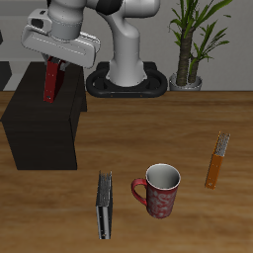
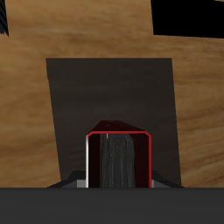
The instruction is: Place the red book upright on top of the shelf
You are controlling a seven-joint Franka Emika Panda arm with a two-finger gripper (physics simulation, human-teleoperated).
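Observation:
The red book [image 1: 51,81] hangs upright in my gripper [image 1: 54,65], its lower end just above or touching the flat top of the black shelf [image 1: 40,133]. The gripper is shut on the book's upper end. In the wrist view the red book [image 2: 118,157] shows end-on, a red outline around a grey patterned face, with the shelf top [image 2: 109,87] right beneath it. The fingertips show on either side of the book at the bottom of the frame there.
A dark grey-black book [image 1: 104,206] lies near the table's front edge. A red patterned mug [image 1: 158,190] stands beside it. An orange book [image 1: 217,161] lies farther off. The robot base [image 1: 128,74] and a potted plant [image 1: 193,44] are at the back.

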